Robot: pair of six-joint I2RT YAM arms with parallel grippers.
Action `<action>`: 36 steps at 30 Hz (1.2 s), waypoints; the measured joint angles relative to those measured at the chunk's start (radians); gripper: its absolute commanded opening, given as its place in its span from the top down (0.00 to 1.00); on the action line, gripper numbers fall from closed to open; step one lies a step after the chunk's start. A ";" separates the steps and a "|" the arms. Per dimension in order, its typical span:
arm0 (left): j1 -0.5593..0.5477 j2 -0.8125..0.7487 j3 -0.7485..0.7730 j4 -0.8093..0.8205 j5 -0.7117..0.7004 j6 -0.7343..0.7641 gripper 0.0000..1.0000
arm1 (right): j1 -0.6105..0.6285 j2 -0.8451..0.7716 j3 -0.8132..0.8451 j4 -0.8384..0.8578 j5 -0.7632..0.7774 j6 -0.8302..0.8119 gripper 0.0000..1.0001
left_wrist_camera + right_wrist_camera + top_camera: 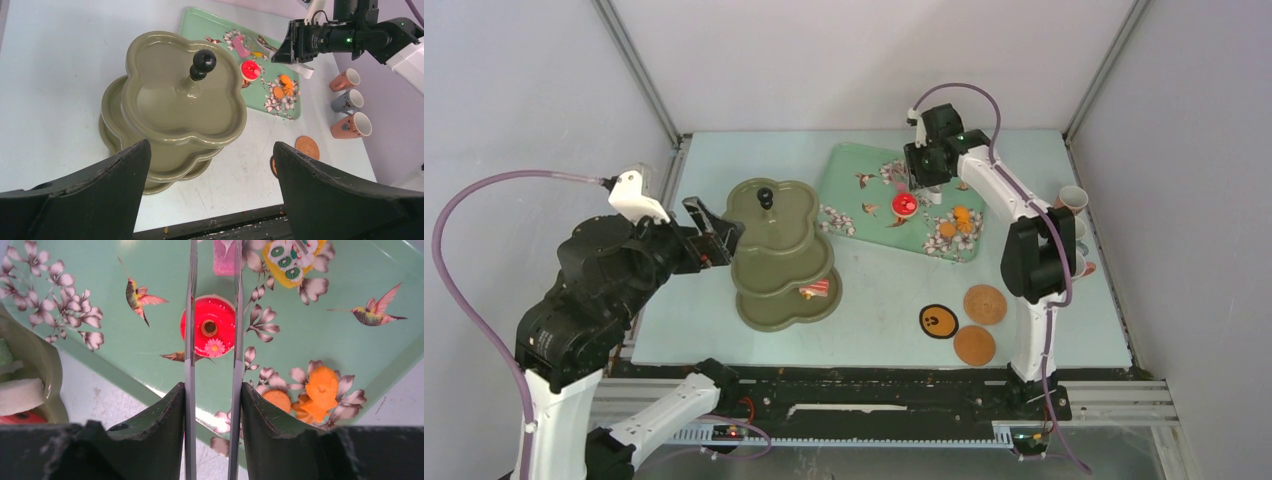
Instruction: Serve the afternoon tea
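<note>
Dark fingers (165, 415) of the right gripper (212, 400) pinch narrow on metal tongs (190, 315), whose two blades frame a red pastry (215, 325). It lies on the floral green tray (150, 270), at the table's 1 o'clock. The pick looks best done by lowering squarely, squeezing gently and lifting straight up. At 9 o'clock the left gripper (211, 147) gapes wide and empty beside the olive three-tier stand (784, 250). The pale blue table (874, 290) has cups (350, 100) at 3 o'clock and coasters (984, 305) at 5. Plain grey walls (844, 60) surround it.

**Arm and gripper posture**

The left arm (594, 290) is folded at the near left. The left gripper (712, 232) is level, jaws spread wide and holding nothing. The right arm (1024, 255) reaches far forward. The right gripper (212, 390) points down, fingers pinching metal tongs (190, 365).
</note>
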 measured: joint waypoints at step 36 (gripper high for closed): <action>0.000 0.093 0.091 -0.076 0.016 0.157 0.00 | -0.005 0.201 0.220 -0.100 0.035 0.027 1.00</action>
